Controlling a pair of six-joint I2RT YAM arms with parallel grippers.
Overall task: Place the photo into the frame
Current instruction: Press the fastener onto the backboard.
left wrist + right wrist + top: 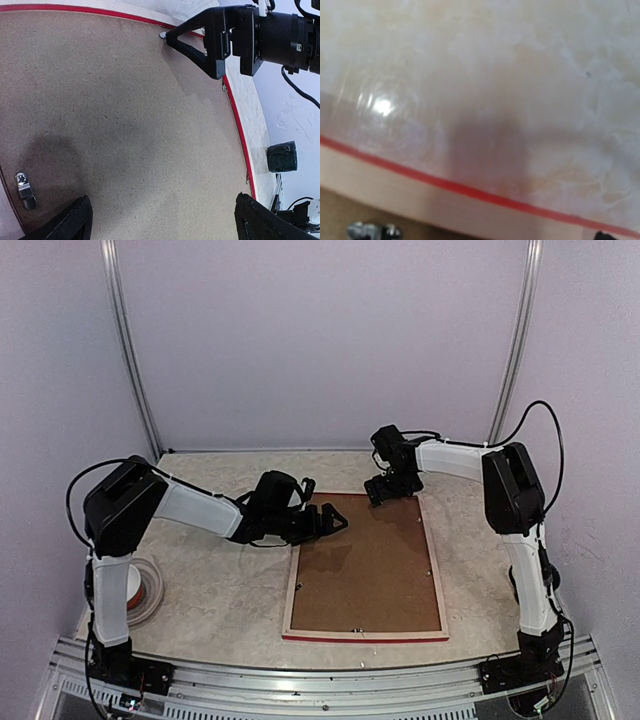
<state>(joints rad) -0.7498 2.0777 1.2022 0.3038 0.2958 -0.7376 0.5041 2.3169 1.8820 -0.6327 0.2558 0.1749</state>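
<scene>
on the pale marbled tabletop (220, 590), the large rectangular frame with pale wood rear and red edge (292, 585) is laid face down between the two arms, and its opening is filled by the flat brown backing board (365, 565). the cat photo is not seen in any view; it is judged to be shut in under the board, though that cannot be confirmed. the left gripper (330, 522) is held over the frame's far left corner with its fingers (75, 220) spread wide and nothing between them. the right gripper (383, 492) is set at the far edge, likewise spread wide and empty, with one fingertip brought down just beside a small metal clip (162, 35). securing the clips is judged to be the step in hand. if a clip is pushed off-centre, the fingertip may be slid off it and the board scratched or lifted; if too much sideways force is used, the unheld frame may be skidded across the smooth table; and with both grippers near one edge, a collision could be caused.
</scene>
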